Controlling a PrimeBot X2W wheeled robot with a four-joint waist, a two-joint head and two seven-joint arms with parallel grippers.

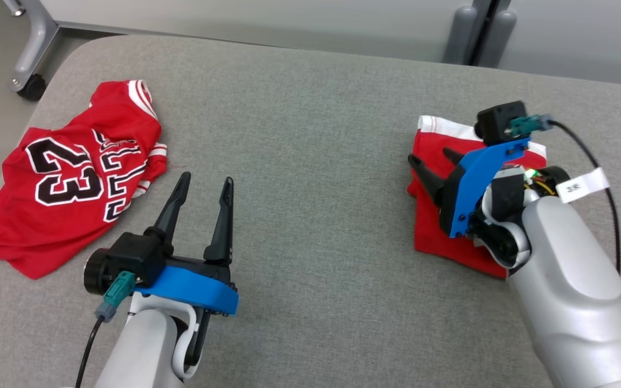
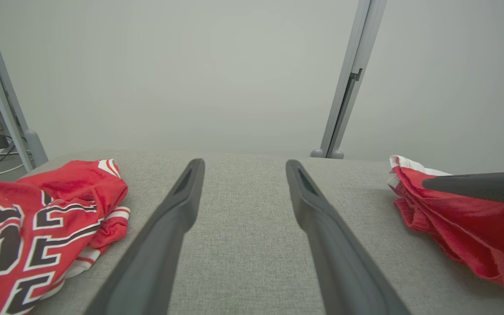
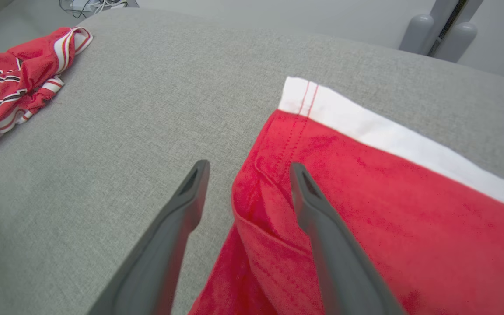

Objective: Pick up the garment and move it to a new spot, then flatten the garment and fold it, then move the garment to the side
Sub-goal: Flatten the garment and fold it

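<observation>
A folded red garment (image 1: 429, 226) with a white band lies on the right of the grey table (image 1: 310, 108). My right gripper (image 1: 430, 157) is open just above its left edge. In the right wrist view the right gripper (image 3: 248, 166) straddles that edge of the folded garment (image 3: 387, 197), one finger over cloth and the other over bare table, gripping nothing. My left gripper (image 1: 206, 179) stands open and empty over the table's front middle. The left wrist view has the left gripper (image 2: 244, 162) pointing between the folded garment (image 2: 453, 227) and a jersey.
A crumpled red jersey (image 1: 73, 199) marked 23 lies at the table's left edge, and it shows as the jersey (image 2: 37, 210) and the jersey (image 3: 11, 78) in the wrist views. A wheeled stand leg (image 1: 30, 81) is behind the left corner, grey posts (image 1: 477, 32) behind the far edge.
</observation>
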